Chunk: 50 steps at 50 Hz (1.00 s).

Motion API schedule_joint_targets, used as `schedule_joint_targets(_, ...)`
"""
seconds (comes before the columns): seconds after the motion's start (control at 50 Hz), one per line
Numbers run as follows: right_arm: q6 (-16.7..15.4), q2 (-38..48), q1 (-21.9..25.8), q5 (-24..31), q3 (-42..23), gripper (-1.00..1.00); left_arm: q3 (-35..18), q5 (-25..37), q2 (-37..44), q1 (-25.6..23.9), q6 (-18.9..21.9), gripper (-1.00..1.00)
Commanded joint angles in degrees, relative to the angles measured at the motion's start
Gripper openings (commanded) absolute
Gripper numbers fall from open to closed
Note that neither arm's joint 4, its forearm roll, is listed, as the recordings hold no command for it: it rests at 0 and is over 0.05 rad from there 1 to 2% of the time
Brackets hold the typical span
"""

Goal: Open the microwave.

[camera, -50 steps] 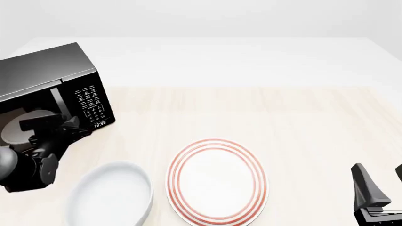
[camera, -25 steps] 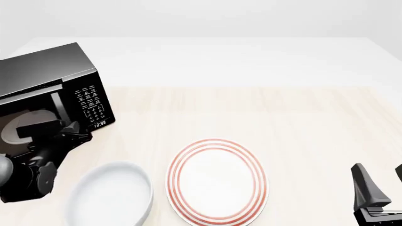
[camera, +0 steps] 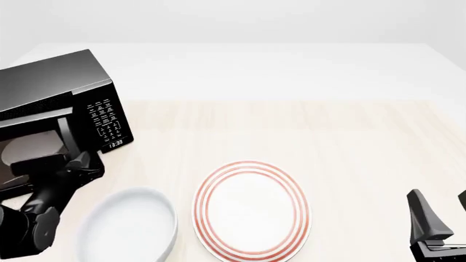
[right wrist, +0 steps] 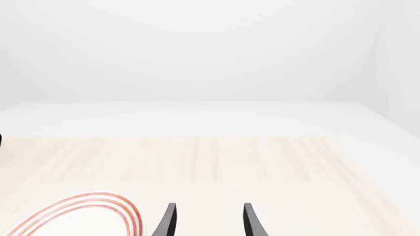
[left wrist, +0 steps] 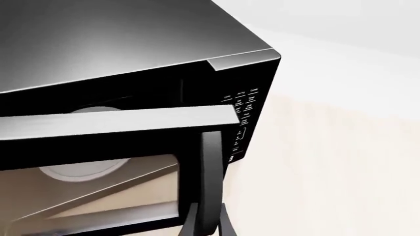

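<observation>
**Microwave door ajar at the table's far left**

The microwave (camera: 62, 103) sits at the table's (camera: 306, 131) left edge, long axis running left to right, keypad face angled toward the centre. Its door (left wrist: 118, 129) is swung partly out. My left gripper (camera: 76, 162) is clenched on the vertical handle (left wrist: 211, 182). Toward me lie a white bowl (camera: 127, 226) and a red-ringed plate (camera: 251, 210); bare wood stretches right. My right gripper (right wrist: 206, 221) hangs released.

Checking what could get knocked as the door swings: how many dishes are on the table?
2. A white bowl sits at the front left, just in front of the microwave; a red-ringed plate lies to its right, near the table's middle. None hidden that I can see.
</observation>
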Motion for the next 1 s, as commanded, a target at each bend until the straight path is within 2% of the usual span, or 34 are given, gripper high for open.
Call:
schedule_joint_targets(0.02, 0.01, 0.0, -0.01, 0.0, 0.0, 1.0, 0.47, -4.42, -4.62, -1.34, -1.35, -1.0)
schedule_joint_targets(0.34, -0.01, 0.0, 0.0, 0.0, 0.0, 1.0, 5.78, -6.79, -8.9, -1.25, -1.45, -1.0)
schedule_joint_targets(0.5, 0.01, 0.0, -0.01, 0.0, 0.0, 1.0, 6.37, -3.21, -14.06, -1.71, -0.85, -1.0)
schedule_joint_targets(0.7, 0.0, 0.0, 0.0, 0.0, 0.0, 1.0, 8.17, -2.16, -16.92, -2.16, -0.49, -1.0)
schedule_joint_targets(1.0, 0.01, 0.0, 0.0, 0.0, 0.0, 1.0, 11.83, -5.7, -17.38, -1.83, -1.31, -1.0)
